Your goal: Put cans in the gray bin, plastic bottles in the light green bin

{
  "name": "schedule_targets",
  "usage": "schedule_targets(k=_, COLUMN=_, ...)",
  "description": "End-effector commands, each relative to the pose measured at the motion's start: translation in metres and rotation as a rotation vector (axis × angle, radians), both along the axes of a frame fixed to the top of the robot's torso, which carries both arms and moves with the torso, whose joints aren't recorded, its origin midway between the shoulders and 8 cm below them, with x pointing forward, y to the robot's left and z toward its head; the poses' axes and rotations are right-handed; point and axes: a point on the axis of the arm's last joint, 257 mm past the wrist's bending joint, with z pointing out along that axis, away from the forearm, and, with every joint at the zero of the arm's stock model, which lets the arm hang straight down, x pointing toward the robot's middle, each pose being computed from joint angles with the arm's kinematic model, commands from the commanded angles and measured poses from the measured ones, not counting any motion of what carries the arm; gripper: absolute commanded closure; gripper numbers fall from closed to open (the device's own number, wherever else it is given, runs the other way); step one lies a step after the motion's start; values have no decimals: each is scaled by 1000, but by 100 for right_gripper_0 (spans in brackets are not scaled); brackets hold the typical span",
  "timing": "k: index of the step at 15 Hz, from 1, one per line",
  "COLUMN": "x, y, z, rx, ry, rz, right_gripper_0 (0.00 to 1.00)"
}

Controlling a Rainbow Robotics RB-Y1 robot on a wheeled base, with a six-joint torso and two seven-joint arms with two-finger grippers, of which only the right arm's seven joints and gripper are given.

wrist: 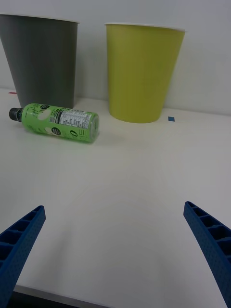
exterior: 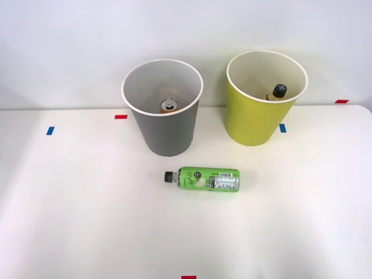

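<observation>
two bins [exterior: 165,131], two bottles [exterior: 203,179], one can [exterior: 168,106]

Bright, even light fell from overhead. Soft shadows lay on the table [exterior: 70,221] under the gripper [wrist: 115,255]. No glare showed.

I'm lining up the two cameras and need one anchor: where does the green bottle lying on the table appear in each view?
Front view: the green bottle lies on its side near the table's middle, just in front of the gray bin, cap pointing to the robot's left.
Right wrist view: the green bottle lies on the table in front of the gray bin.
Shared landmark: the light green bin.
</observation>
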Motion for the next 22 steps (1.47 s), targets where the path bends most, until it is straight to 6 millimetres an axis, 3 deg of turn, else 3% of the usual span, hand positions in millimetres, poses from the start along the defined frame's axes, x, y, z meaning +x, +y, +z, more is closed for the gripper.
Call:
schedule_targets(k=1, x=17, y=9, z=28, rx=-15, ry=-46, rz=13, right_gripper_0=0)
schedule_targets(k=8, x=76, y=10, z=55, rx=-118, ry=62, rz=73, right_gripper_0=0)
schedule_targets(k=11, x=100, y=24, z=72, rx=-153, ry=94, rz=161, right_gripper_0=0)
schedule_targets(k=16, x=141, y=40, z=80, rx=-161, ry=121, rz=236, right_gripper_0=0)
schedule_targets(k=20, x=175, y=71, z=88, rx=-313, ry=162, rz=370, right_gripper_0=0)
schedule_targets(k=22, x=184, y=76, z=94, rx=-440, ry=220, rz=414, right_gripper_0=0)
